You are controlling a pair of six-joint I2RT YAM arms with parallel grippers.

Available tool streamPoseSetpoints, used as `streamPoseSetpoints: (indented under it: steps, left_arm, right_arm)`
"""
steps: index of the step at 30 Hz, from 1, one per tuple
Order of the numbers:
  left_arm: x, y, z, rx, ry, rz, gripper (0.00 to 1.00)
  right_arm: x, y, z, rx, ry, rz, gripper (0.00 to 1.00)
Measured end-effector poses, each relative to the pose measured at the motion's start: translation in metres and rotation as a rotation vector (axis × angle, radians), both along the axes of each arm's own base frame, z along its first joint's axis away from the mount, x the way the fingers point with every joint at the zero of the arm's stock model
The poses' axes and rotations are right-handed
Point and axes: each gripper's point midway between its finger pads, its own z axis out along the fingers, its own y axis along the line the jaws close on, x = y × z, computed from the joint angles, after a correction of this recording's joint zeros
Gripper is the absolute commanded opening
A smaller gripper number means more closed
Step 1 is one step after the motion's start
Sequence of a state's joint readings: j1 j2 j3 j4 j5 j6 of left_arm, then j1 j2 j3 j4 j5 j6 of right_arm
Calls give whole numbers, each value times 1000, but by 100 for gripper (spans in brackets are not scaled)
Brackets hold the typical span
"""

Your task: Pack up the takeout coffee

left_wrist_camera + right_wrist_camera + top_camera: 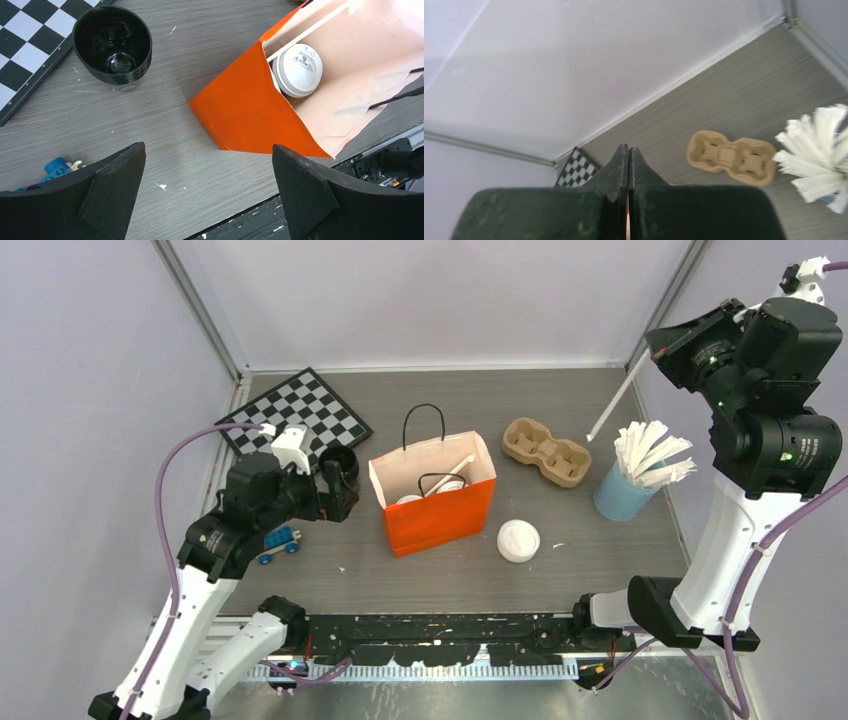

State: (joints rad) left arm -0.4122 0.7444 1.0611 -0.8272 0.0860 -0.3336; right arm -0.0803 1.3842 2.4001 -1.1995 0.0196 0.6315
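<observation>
Found takeout coffee (300,70) already inside orange bag (440,515), centre of overhead view. Noted left gripper (208,150) spread wide and empty at centre left, right gripper (629,150) pinched shut at upper right, hold unclear. Feared catching black handle (425,410) and toppling bag and cup.

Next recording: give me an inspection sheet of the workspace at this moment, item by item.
Surface: grey wood-grain table, a few white specks.
Job's things: takeout coffee inside the orange bag, white lid showing.
Clutter: black cup, chessboard, blue toy, cardboard carrier, blue cup holding white sticks, loose white disc beside the bag.
Grippers: left tool open and empty, near the black cup; right tool shut, held high on the right.
Cables: purple cables run along both arms.
Surroundings: plain pale walls, metal frame.
</observation>
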Motion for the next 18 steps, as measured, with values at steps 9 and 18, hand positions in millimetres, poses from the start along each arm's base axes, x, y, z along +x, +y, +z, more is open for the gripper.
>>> streamPoseSetpoints:
  steps: [9, 18]
  left_arm:
    - [2, -6, 5, -28, 17, -4, 100]
    - [1, -6, 10, -54, 15, 8, 100]
  right_arm:
    - [-1, 81, 25, 165, -70, 270, 0]
    - [3, 157, 33, 274, -66, 475, 0]
